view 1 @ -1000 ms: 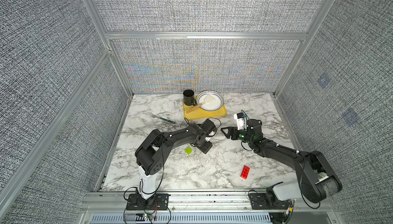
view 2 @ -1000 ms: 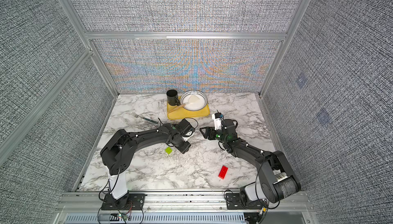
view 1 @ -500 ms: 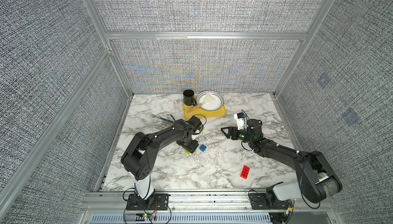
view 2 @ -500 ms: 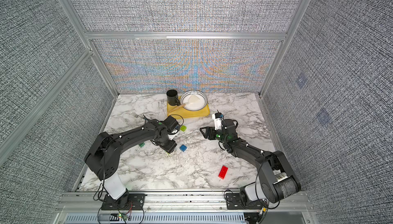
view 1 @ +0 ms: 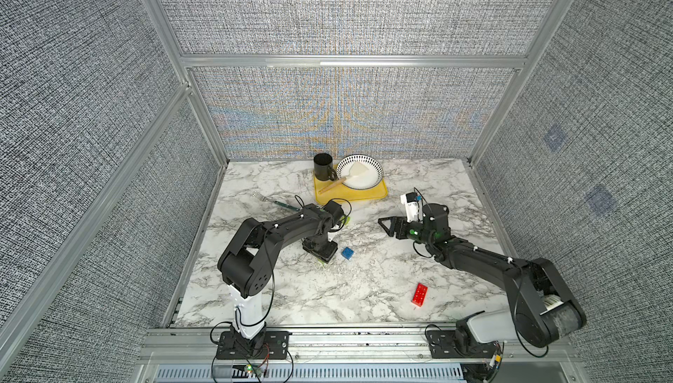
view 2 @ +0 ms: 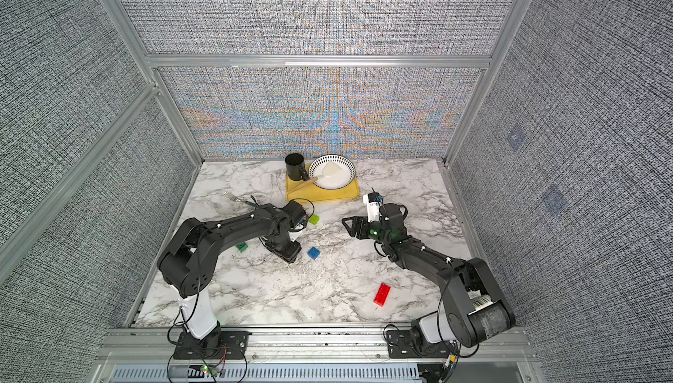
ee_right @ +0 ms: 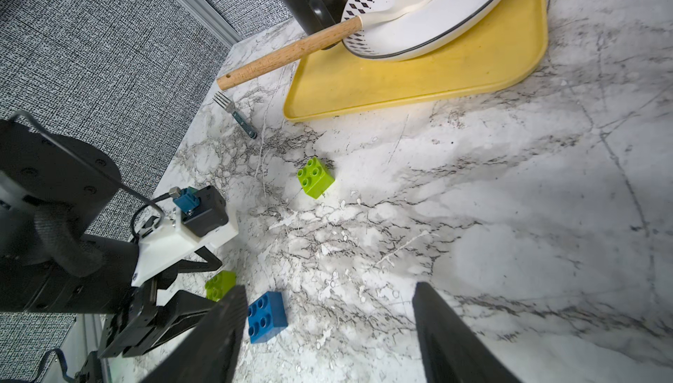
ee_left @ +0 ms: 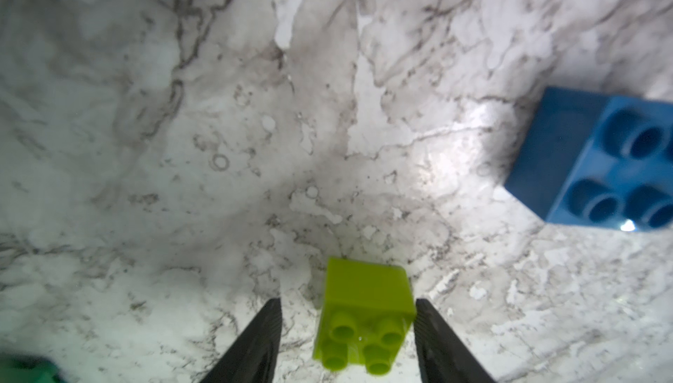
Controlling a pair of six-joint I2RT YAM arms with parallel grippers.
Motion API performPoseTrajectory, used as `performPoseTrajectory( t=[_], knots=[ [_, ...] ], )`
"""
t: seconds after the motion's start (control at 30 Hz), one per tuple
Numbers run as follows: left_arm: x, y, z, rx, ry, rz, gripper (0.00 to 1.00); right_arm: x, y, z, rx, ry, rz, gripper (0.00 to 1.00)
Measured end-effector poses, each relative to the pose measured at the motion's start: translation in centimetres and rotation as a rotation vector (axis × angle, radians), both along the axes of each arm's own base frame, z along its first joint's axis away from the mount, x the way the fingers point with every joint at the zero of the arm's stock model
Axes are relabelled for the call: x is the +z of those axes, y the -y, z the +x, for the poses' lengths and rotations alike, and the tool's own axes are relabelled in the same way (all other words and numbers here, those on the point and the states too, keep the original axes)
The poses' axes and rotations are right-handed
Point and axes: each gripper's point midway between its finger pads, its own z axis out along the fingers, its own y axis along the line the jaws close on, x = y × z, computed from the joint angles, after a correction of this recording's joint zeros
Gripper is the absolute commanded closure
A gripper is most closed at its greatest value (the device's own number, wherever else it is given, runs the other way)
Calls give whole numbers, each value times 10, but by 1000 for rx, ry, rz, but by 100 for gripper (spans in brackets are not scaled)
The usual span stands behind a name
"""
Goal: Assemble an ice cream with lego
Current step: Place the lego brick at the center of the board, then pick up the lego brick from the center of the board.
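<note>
**Off-centre grip risk**

The left fingers [ee_left: 260,341] stand open around a lime brick [ee_left: 368,304] on the bench [ee_left: 218,108], one side closer. Closing could twist or squirt it toward the blue brick [ee_left: 582,159]. The right fingers [ee_right: 218,326] hang open, empty.

Small brick [ee_left: 364,315] between left fingers [ee_left: 255,344], second brick [ee_left: 597,166] beside

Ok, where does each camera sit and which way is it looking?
Both top views: high at the front, looking down at the whole table; left arm and right arm show.
Left wrist: on the left arm, looking down past the left tool at a lime-green brick.
Right wrist: on the right arm, looking across at the yellow tray; right tool and left arm show.
Shared: the blue brick, in all four.
</note>
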Motion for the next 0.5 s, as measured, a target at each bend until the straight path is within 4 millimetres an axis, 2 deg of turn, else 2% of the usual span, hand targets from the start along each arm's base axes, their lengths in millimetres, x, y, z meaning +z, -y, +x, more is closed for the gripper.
performPoseTrajectory(
  t=[0.07, 0.23, 0.33, 0.5],
  knots=[
    [0, 1, 1, 2, 3, -6, 74, 0, 0, 0, 0, 0, 0, 27],
    [3, 7, 2, 2, 5, -36, 96, 0, 1, 1, -4, 0, -2, 27],
    [11, 10, 5, 2, 22, -50, 98, 0, 2, 1, -11, 1, -5, 27],
    [43, 28, 10, 20, 65, -111, 98, 0, 2, 2, -17, 4, -8, 27]
  ],
)
